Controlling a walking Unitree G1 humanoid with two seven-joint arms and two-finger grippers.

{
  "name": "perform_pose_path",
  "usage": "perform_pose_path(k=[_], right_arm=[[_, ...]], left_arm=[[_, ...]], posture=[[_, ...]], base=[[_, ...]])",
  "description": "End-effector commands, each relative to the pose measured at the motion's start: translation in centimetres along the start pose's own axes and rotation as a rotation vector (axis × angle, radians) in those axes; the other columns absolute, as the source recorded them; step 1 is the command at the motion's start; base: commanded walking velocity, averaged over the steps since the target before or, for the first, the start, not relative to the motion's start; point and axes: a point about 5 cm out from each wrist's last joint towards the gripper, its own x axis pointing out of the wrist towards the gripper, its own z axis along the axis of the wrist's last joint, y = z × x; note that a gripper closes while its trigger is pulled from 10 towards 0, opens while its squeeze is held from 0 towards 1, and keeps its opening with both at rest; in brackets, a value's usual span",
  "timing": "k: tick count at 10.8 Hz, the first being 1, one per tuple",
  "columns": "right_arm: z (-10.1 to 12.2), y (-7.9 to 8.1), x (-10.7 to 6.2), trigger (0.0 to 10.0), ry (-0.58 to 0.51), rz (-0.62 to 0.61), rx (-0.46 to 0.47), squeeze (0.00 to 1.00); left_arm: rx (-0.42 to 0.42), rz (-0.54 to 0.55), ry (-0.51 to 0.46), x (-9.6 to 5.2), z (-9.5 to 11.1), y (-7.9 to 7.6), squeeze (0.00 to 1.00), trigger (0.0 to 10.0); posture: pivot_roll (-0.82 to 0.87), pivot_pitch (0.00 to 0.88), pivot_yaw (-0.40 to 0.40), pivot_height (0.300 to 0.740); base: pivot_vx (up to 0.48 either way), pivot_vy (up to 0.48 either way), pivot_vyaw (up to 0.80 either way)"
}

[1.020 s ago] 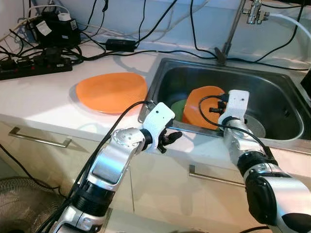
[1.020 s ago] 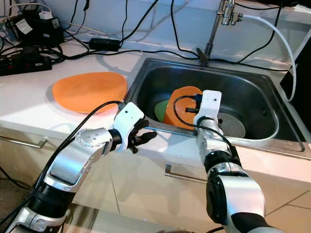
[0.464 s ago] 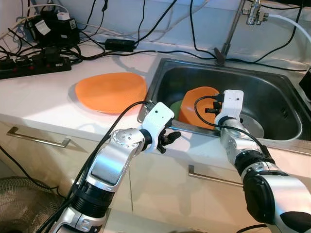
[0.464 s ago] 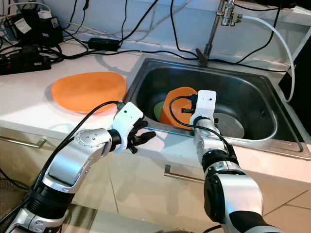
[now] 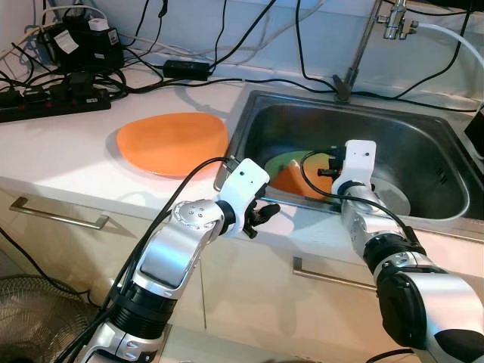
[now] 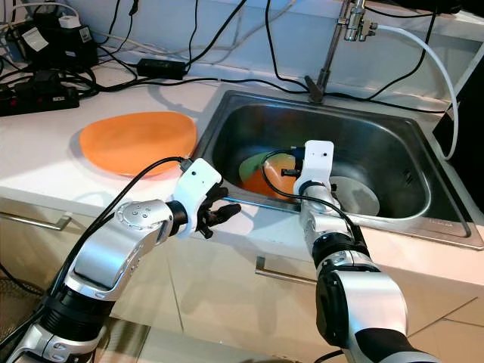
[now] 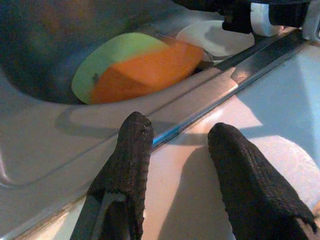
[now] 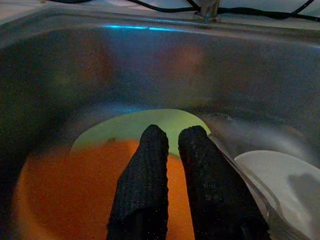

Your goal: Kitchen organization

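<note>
Now the right gripper point(image 8: 172, 145) reaches down into the stainless steel sink point(image 5: 423, 144), forearm angled forward over the rim, fingers nearly together yet clamping nothing; an orange plate point(image 8: 75, 190) lies under its tips, atop a light green plate point(image 8: 130, 127). Bent at the elbow, the left gripper point(image 7: 180, 150) hovers spread over the sink's front edge.

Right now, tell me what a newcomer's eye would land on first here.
The bright orange plate on the white counter, left of the steel sink, stands out most. In the sink, a second orange plate lies over a green plate, with the right gripper just above them, its fingers nearly together. The left gripper is open over the sink's front edge.
</note>
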Motion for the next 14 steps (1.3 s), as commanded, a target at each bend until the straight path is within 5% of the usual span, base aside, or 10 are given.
perform_pose_path(k=[1,2,3,6,7,9,10,14], right_arm=[[-1.3,0.6,-0.2,10.0,0.063,0.029,0.001,1.0],[-1.2,0.7,-0.2,10.0,0.06,0.031,-0.009,0.75],[-1.2,0.8,-0.2,10.0,0.059,0.033,-0.009,0.0],[-0.9,1.2,-0.2,10.0,0.029,0.05,0.025,0.0],[0.3,1.7,-0.1,10.0,-0.037,0.076,0.074,0.0],[1.5,2.0,0.0,10.0,-0.114,0.095,0.132,0.0],[2.2,2.2,-0.1,10.0,-0.165,0.11,0.184,0.0],[1.0,2.8,-0.9,10.0,-0.179,0.136,0.291,0.0]], left_arm=[[0.001,0.003,-0.009,-0.1,0.3,-0.1,0.0,10.0],[-0.001,0.004,-0.01,-0.1,0.3,0.0,0.0,10.0],[-0.001,0.006,-0.01,-0.1,0.3,0.0,0.0,10.0],[0.08,0.109,-0.15,-0.2,2.0,1.0,0.0,10.0],[0.273,0.248,-0.187,-0.7,3.2,2.2,0.0,10.0],[0.463,0.332,-0.213,-1.6,3.6,3.0,0.0,10.0],[0.583,0.379,-0.18,-2.5,2.4,3.6,0.0,10.0],[0.852,0.424,0.054,-5.4,-0.9,5.2,0.0,10.0]], posture=[[0.3,0.03,-0.071,0.74],[0.3,0.03,-0.071,0.74],[0.3,0.03,-0.071,0.74],[0.3,0.027,-0.071,0.74],[0.29,0.026,-0.069,0.74],[0.28,0.028,-0.063,0.74],[0.28,0.03,-0.06,0.74],[0.29,0.021,-0.059,0.74]], base=[[0.0,0.0,0.0],[0.0,0.0,0.0],[0.0,0.0,0.0],[0.0,0.0,0.0],[0.0,0.0,0.0],[0.0,0.0,0.0],[0.0,0.0,0.0],[0.0,0.0,0.0]])
